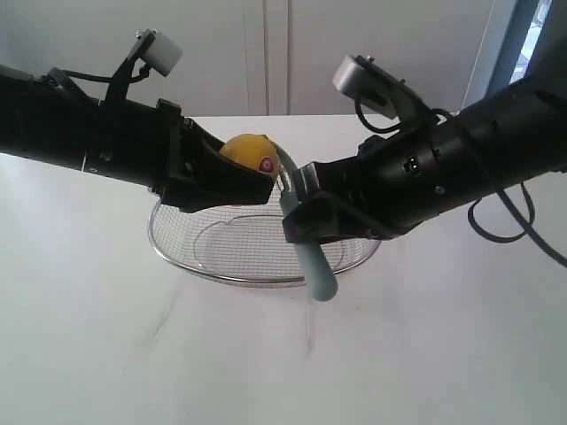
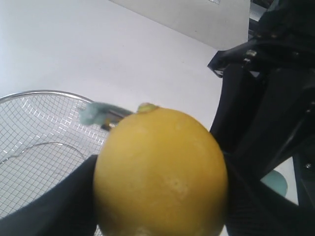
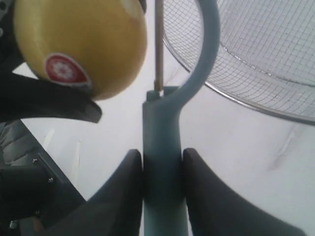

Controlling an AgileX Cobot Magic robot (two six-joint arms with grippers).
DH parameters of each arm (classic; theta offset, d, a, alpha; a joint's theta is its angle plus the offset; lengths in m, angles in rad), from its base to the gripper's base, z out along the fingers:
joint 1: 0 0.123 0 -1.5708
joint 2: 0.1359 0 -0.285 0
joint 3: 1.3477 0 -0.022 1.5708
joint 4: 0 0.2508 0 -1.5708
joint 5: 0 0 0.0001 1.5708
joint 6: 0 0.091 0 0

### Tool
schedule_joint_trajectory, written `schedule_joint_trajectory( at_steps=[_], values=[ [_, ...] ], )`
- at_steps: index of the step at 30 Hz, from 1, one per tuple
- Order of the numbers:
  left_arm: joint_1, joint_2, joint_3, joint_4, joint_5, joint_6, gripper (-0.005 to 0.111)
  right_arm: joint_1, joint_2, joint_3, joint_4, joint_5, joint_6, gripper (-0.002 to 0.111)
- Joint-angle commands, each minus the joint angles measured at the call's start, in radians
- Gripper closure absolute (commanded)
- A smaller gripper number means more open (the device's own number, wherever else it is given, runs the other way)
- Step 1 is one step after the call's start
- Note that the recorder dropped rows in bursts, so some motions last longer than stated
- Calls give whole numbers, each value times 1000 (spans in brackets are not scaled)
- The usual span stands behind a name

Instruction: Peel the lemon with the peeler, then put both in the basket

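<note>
1. Hovering above the basket (image 1: 257, 280), the left gripper (image 1: 251, 170) pinches the lemon (image 1: 246, 150) between wide-spread fingers; the right gripper (image 3: 162, 169) pinches the peeler (image 1: 319, 273) by its handle, blade just beside the fruit.
2. Risk: blade pressure may roll the round lemon loose; it would likely drop into the basket.
3. Room: open table all around the basket; both grippers crowd close together above it.

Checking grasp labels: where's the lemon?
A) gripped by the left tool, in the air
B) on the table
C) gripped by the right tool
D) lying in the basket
A: the lemon is clamped in the left tool, clear of the basket; the right tool holds the peeler.
</note>
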Motion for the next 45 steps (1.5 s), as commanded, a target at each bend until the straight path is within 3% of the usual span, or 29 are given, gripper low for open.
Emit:
schedule_joint_trajectory(
  at_steps=[1,14,24,35,45],
  values=[
    [-7,-4,7,-22,17,3,107,-2,-47,1,-14,-30,5,108],
    [-7,-4,7,-22,17,3,107,-2,-121,1,-31,-50,7,108],
    [-7,-4,7,-22,23,3,107,-2,-100,1,-259,-44,194,108],
    [-7,-4,7,-22,20,3,107,2,8,1,-62,-19,54,108],
    [-7,-4,7,-22,18,3,107,2,15,1,-50,27,49,108]
  ],
)
